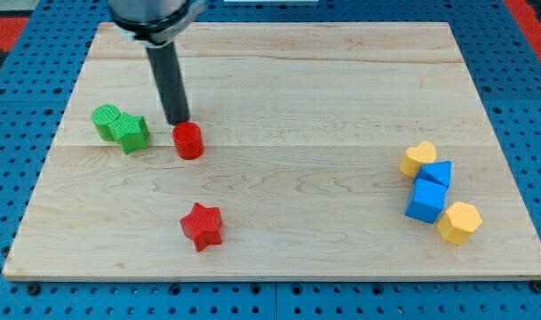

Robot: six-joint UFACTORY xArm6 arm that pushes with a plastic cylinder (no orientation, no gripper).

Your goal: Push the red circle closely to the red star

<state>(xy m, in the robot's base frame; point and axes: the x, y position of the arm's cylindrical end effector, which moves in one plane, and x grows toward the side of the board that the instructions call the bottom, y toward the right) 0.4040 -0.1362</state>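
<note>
Camera view: my tip sits just behind red circle, on its top-left edge; no pincer on this rig, just a bare rod; red star lies well below; push straight down, keep contact centred so circle doesn't slip sideways.

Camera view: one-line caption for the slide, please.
My tip sits just above the red circle, with the red star apart toward the view's bottom.

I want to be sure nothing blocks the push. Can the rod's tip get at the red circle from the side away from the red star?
Probably yes. My tip is already at the red circle, on its upper-left side, with the red star below and bare board between them.
</note>
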